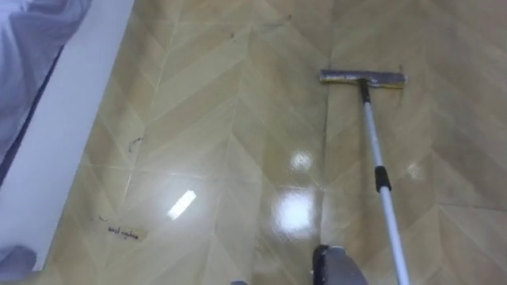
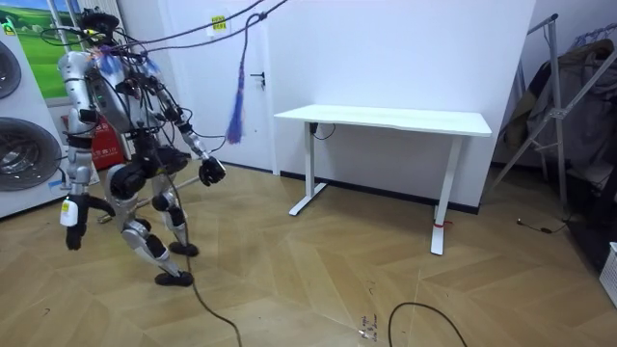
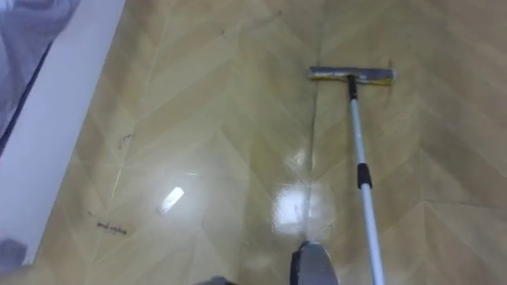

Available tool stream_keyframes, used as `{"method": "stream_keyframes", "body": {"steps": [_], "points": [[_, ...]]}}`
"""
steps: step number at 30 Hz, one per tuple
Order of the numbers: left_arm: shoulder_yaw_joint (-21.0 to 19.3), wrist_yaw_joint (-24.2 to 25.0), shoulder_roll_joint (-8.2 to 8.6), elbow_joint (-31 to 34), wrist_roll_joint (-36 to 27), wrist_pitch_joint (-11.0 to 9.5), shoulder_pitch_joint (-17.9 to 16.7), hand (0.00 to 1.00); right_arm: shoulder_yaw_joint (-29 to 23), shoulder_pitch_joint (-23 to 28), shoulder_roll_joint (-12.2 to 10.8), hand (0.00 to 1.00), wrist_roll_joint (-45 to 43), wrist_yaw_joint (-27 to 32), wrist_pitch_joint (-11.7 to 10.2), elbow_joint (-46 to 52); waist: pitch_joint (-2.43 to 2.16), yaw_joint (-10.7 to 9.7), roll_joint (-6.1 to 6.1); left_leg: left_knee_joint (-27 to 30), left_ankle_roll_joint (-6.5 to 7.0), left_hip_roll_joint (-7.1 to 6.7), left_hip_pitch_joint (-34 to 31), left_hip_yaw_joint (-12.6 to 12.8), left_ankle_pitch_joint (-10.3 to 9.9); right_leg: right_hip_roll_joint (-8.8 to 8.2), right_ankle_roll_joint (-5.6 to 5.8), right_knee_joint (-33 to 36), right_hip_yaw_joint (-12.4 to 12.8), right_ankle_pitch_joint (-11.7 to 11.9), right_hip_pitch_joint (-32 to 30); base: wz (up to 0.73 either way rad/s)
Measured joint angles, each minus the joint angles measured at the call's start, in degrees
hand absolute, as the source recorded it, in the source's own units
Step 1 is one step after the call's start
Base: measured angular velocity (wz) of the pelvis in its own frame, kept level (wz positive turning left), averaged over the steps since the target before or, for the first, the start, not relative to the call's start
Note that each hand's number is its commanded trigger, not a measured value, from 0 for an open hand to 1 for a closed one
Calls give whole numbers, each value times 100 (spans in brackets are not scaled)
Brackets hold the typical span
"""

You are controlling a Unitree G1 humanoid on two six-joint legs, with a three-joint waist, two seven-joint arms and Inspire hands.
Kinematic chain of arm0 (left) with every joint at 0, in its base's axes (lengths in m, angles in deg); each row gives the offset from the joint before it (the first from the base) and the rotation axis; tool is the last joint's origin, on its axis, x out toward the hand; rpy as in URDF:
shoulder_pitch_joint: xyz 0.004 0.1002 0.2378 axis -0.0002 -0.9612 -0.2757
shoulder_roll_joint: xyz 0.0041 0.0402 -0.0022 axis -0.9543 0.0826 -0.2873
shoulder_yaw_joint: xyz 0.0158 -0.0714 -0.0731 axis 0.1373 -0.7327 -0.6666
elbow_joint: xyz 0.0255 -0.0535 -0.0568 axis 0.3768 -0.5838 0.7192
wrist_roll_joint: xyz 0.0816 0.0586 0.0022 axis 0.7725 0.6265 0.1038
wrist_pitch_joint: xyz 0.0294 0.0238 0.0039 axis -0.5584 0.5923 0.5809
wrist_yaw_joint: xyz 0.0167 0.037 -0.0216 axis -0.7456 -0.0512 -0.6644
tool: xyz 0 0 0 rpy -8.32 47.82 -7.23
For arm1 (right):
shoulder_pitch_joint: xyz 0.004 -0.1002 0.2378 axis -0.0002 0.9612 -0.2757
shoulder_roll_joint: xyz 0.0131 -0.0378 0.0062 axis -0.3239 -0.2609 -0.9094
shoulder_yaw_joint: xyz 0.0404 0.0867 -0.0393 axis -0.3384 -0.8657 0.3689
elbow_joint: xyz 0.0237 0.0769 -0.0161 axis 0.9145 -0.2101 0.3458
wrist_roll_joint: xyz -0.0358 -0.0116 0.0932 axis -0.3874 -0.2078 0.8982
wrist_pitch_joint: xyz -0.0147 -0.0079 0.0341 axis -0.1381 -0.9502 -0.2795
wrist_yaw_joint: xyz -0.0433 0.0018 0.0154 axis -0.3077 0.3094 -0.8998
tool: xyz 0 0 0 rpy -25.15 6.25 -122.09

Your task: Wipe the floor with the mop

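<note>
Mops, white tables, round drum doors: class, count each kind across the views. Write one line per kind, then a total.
Mop: 1
White table: 1
Round drum doors: 2
Total: 4

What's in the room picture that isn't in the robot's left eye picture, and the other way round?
Room view: the white table, washing machines beside the robot, a rack of clothes and the wall. Left eye view: the mop's flat head set down ahead, and a white board along the left edge. Both: the herringbone wood floor.
</note>
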Motion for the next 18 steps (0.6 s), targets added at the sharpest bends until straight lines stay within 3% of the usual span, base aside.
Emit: {"method": "stream_keyframes", "body": {"steps": [2,3,4,5,6,7,9,11,12,13,14,16,17,18], "points": [[9,-95,-22,-23,-183,76,-1,0,-46,-259,34,100,-102,47,35,-52,14,-8,-19,666,-133,143,-148,-43,76,39,-114,253,-87,-281,64,-19],[18,-160,-32,-21,-380,93,-20,0,-39,-505,79,100,-123,79,34,-142,41,41,-62,1277,-299,238,-348,-192,194,117,-158,465,-105,-495,93,-19],[24,-212,-32,7,-579,111,-58,0,-39,-828,170,100,-185,91,62,-245,38,112,-83,1897,-320,250,-561,-374,456,184,-217,709,-87,-716,113,-19],[31,-227,-34,39,-687,130,-79,0,-22,-1006,231,100,-188,98,110,-297,51,125,-125,2168,-326,241,-678,-452,626,189,-238,818,-76,-819,116,-10],[49,-264,-49,82,-840,153,-114,0,-16,-1355,386,100,-205,116,146,-313,79,138,-177,2635,-440,202,-950,-561,964,202,-245,1000,-26,-993,112,6],[51,-287,-88,151,-892,148,-107,0,-14,-1683,532,100,-196,160,139,-283,113,149,-233,2734,-440,203,-1263,-562,948,261,-233,1114,37,-1130,108,9],[48,-302,-185,252,-875,138,-113,0,-10,-2028,635,100,-155,257,125,-128,121,327,-350,2343,-353,196,-1785,-550,868,303,-241,1133,71,-1207,148,-10],[46,-303,-252,310,-869,135,-188,0,48,-2241,641,100,10,264,53,45,136,456,-423,1330,-367,174,-2067,-538,884,305,-221,1018,91,-1293,335,-15],[49,-288,-252,417,-855,129,-247,0,42,-2238,635,100,119,237,-59,194,128,447,-423,451,-369,108,-2109,-564,1042,287,-133,902,91,-1403,555,13],[42,-264,-251,399,-842,119,-291,0,30,-2191,580,100,231,220,-113,210,121,426,-432,111,-193,67,-2084,-510,1416,195,-43,812,94,-1534,849,21],[44,-252,-246,363,-845,122,-287,0,39,-2120,568,100,291,207,-119,211,114,408,-432,22,-132,45,-2002,-482,1495,153,30,747,102,-1604,1011,40],[43,-186,-220,389,-762,116,-213,0,23,-1609,570,100,448,205,-151,196,85,283,-397,12,171,-113,-1601,-279,1418,-11,246,611,270,-1775,1510,55],[46,-186,-210,371,-724,118,-206,0,39,-1478,570,100,471,213,-154,175,77,269,-391,30,246,-119,-1533,-190,1368,-50,273,689,296,-1759,1547,36],[-2,-190,-154,360,-615,120,-55,0,41,-1203,574,100,535,222,-171,106,59,241,-351,78,397,-217,-1429,-125,1252,-137,431,930,346,-1646,1536,21]]}}
